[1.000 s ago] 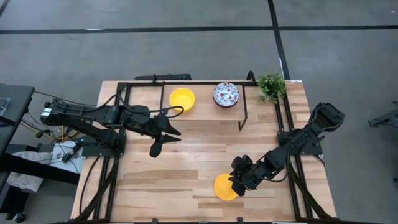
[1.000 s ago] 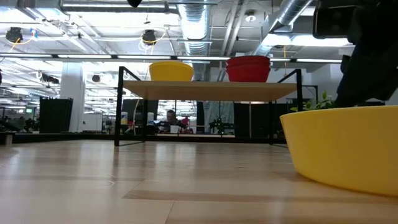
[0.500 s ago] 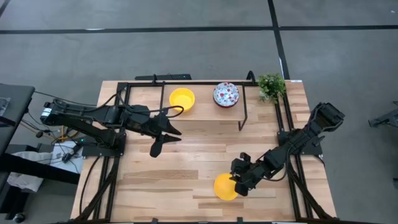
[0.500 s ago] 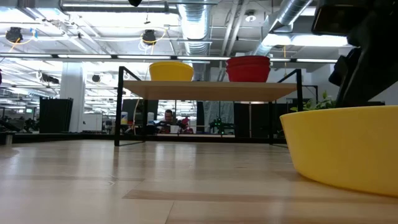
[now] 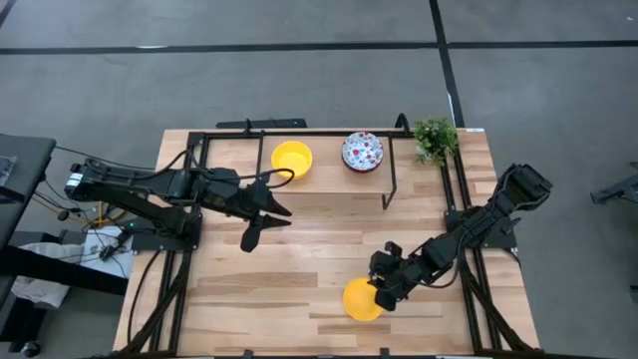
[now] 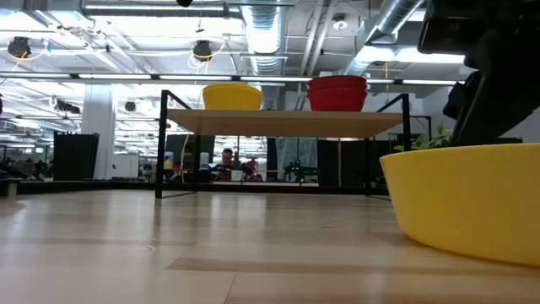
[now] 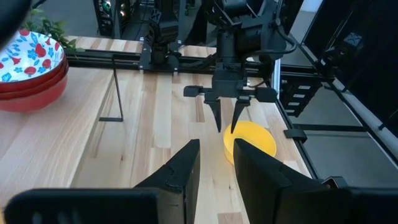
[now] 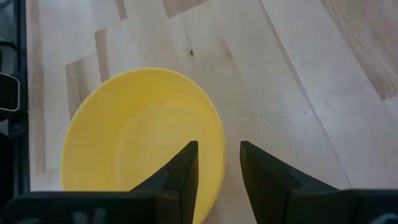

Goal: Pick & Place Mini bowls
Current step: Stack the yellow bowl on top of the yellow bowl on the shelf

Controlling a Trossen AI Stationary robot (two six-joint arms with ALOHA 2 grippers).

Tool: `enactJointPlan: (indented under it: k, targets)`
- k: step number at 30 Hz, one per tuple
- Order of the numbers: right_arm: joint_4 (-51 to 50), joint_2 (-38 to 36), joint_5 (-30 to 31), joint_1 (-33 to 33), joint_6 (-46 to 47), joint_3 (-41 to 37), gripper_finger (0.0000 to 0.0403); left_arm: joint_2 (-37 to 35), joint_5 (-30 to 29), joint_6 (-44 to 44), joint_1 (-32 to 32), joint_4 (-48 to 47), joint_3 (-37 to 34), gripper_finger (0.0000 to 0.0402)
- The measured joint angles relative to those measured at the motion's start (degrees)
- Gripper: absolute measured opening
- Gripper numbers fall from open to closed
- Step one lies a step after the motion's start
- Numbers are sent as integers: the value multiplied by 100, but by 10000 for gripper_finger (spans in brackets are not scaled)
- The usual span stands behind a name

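The right gripper hangs open at the near yellow bowl, its fingers straddling the rim, holding nothing; over the last second it has barely shifted, so the grasp is still pending. The left gripper waits parted mid-table. Stacked bowls on the shelf cannot be counted.
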Motion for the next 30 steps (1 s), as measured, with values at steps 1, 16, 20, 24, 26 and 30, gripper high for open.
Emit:
enactJointPlan:
  k: [1, 16, 20, 24, 26, 30]
  targets:
    - [17, -2, -2, 0, 0, -23, 109, 0, -1, 0, 0, 5, 0, 97]
    - [31, 0, -293, -34, -8, -42, 109, 0, 1, 0, 0, 56, 0, 97]
    - [34, 137, -493, -91, -50, -44, 109, 0, 1, 1, -2, 62, 1, 97]
    - [107, 354, -623, -172, -46, -45, 109, 0, 1, 0, -2, 89, 0, 97]
    - [166, 458, -661, -219, 36, -1, 109, 0, 1, 0, 0, 98, 0, 97]
    - [234, 546, -772, -284, 52, 70, 107, 0, 1, 0, 0, 125, 0, 97]
